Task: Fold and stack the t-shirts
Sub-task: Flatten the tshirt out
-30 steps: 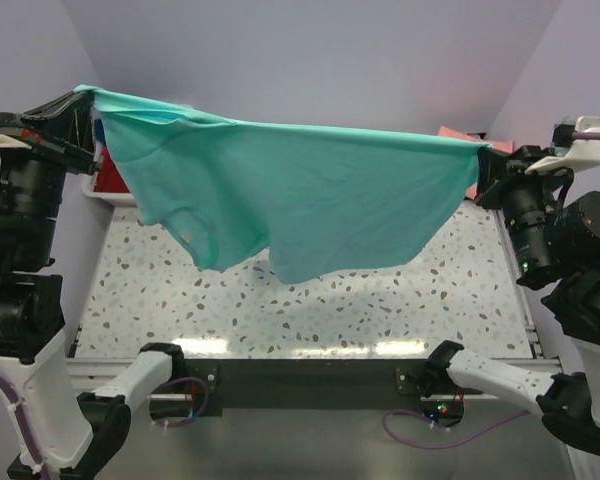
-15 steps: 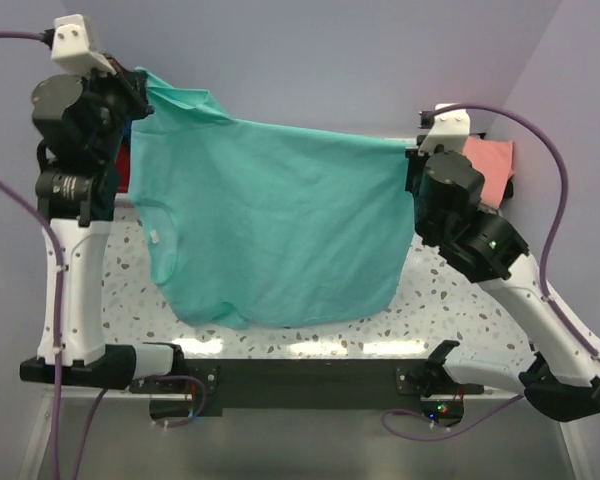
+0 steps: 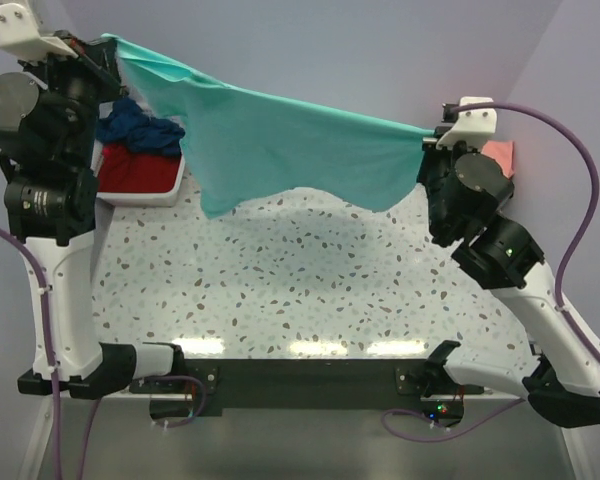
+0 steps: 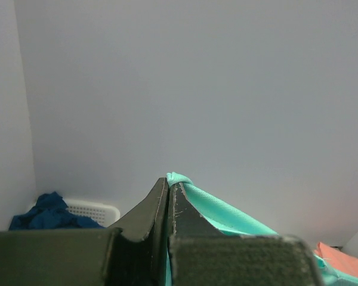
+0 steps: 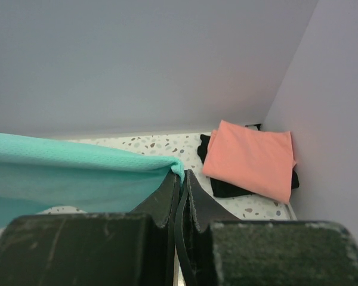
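above each end of the black base bar [image 3: 310, 385], the left arm [image 3: 65, 290] and right arm [image 3: 545, 315] share white link shells and black cylindrical joints; the left gripper [image 4: 168, 183] and right gripper [image 5: 180, 176] are scuffed black; purple cables [image 3: 580, 180] trail from white wrist housings.

Tub [image 3: 140, 199]: white plastic, far-left corner of the table; its wall seems latticed.
Table [image 3: 310, 290]: pale speckled top.
Wall [image 3: 330, 50]: plain lilac-grey.

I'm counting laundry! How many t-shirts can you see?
5: teal shirt stretched out in the air; navy shirt and red shirt in the white tub, far left; pink shirt folded on black shirt, far right. More may hide in the tub.
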Motion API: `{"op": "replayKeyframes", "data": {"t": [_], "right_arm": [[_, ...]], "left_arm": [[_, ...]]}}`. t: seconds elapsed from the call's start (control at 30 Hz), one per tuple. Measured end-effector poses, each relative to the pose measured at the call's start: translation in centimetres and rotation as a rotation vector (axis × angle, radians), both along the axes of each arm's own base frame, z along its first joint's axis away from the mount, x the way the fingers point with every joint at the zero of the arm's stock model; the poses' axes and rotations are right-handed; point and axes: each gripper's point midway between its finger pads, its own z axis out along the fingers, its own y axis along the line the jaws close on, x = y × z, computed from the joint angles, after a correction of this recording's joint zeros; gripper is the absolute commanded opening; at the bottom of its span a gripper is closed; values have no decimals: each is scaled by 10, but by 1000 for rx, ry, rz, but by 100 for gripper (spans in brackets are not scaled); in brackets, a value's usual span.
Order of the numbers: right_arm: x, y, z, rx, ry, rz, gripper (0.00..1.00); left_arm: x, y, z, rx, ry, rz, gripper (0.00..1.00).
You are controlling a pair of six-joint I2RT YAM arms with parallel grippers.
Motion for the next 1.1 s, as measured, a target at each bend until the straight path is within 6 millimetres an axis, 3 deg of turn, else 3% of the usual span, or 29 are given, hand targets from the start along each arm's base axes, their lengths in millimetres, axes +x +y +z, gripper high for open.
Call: {"op": "replayKeyframes", "data": {"t": [0.23, 0.5, 0.6, 0.83, 0.97, 1.03, 1.1], "right_arm": [[-23, -12, 28, 61, -74, 63, 0], [-41, -13, 19, 57, -44, 155, 0], [-48, -15, 21, 66, -47, 177, 0], [-64, -27, 47, 111, -117, 198, 0], [-64, -33, 55, 112, -149, 169, 0], [-56, -33, 46, 98, -142, 123, 0], [-43, -29, 23, 72, -102, 74, 0]], "left_arm": [[-37, -2, 19, 2, -64, -23, 0], [-68, 0, -9, 11, -18, -24, 0], [-80, 1, -1, 21, -41, -20, 0], [-100, -1, 27, 26, -115, -40, 0], [-92, -6, 32, 30, -131, -63, 0], [-73, -10, 25, 21, -116, -77, 0], [-42, -13, 1, 15, -62, -85, 0]]}}
